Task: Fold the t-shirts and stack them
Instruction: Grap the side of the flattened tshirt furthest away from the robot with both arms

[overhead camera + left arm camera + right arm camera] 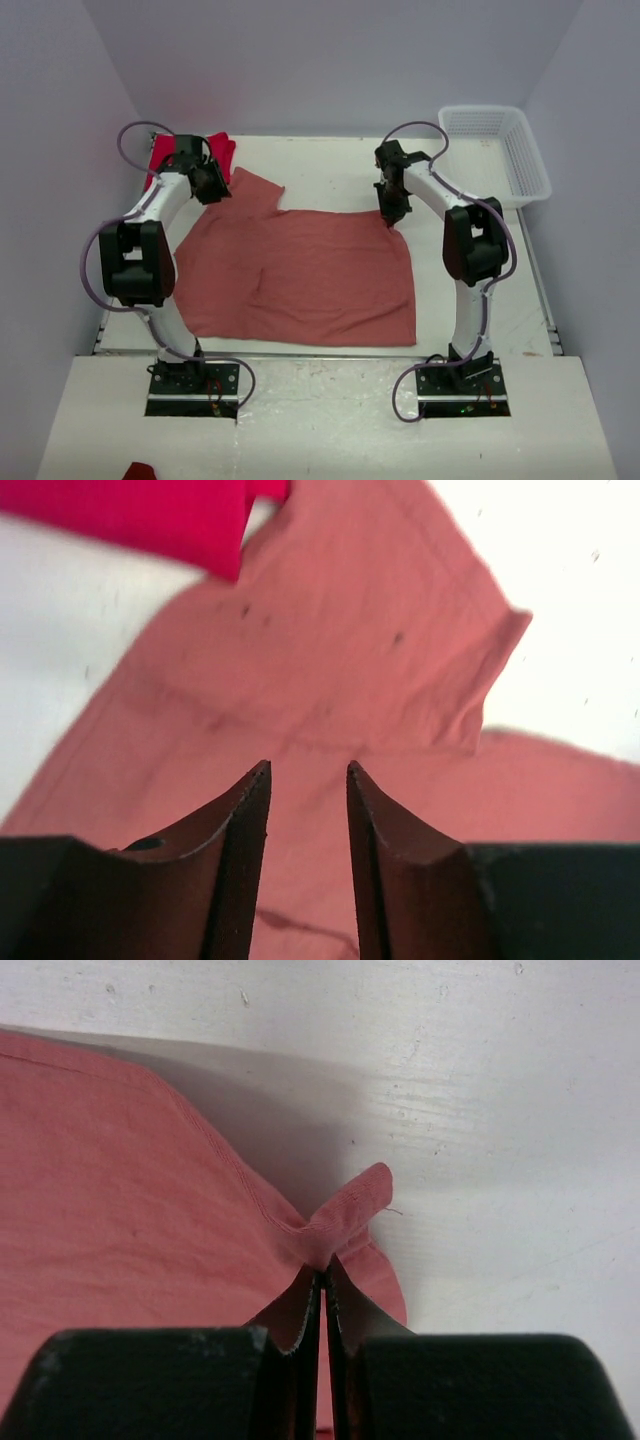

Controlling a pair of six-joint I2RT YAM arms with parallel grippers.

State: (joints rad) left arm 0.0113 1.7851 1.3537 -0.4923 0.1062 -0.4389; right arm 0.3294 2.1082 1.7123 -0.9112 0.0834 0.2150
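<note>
I see a white table (470,290) with three things on it. The salmon-pink t-shirt (310,270) lies spread mostly flat across the middle, one sleeve toward the far left. The red t-shirt (222,152) is folded flat in the far left corner, touching that sleeve. The white mesh basket (495,150) sits in the far right corner, well apart from both.
</note>
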